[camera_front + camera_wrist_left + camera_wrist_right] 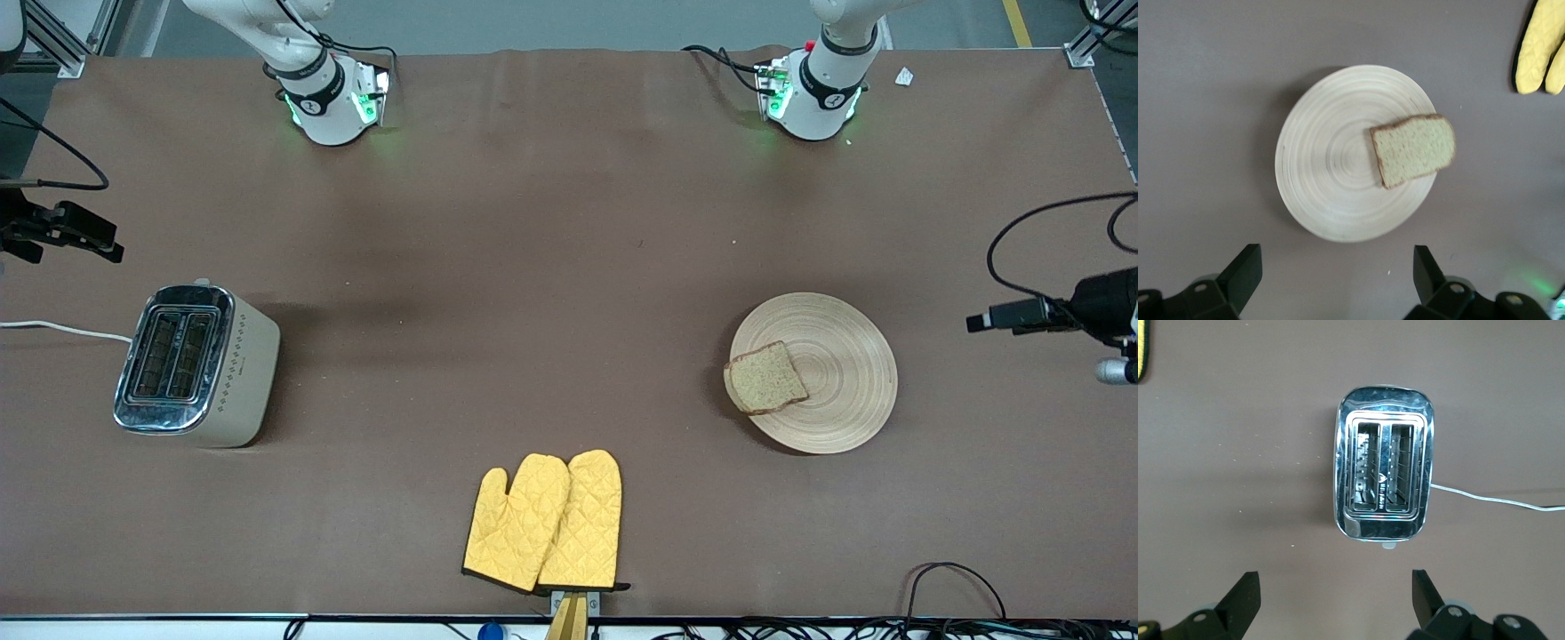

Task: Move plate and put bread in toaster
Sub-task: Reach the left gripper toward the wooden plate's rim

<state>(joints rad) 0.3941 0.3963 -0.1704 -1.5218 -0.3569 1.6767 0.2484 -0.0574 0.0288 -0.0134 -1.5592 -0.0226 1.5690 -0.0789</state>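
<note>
Left gripper (pixel 1336 277) spread wide, holding nothing, high over the plate (pixel 1331 167); only its two dark fingertips (pixel 1245 270) show in its wrist view, rest cut off at the frame edge. Right gripper (pixel 1335 600) likewise spread and bare, high over the toaster (pixel 1383 472), fingertips (pixel 1245 597) alone visible in its wrist view. Front view shows both grippers at its side edges, plus both arm bases and lower links; upper arms cut off. Bread (pixel 765 379), brown, speckled, darker crust, lies flat on the plate (pixel 831 373), overhanging the rim toward the right arm's end. Plate pale wood, ring grooves, at the left arm's end of the table. Toaster (pixel 196 366) at the right arm's end, cream sides with diamond dots seen only from the front; right wrist view looks straight down into two empty slots, chrome top. White cord (pixel 1498 499) runs off frame. Yellow mitts (pixel 544 523) near the front edge, between toaster and plate; clipped in the left wrist view.
</note>
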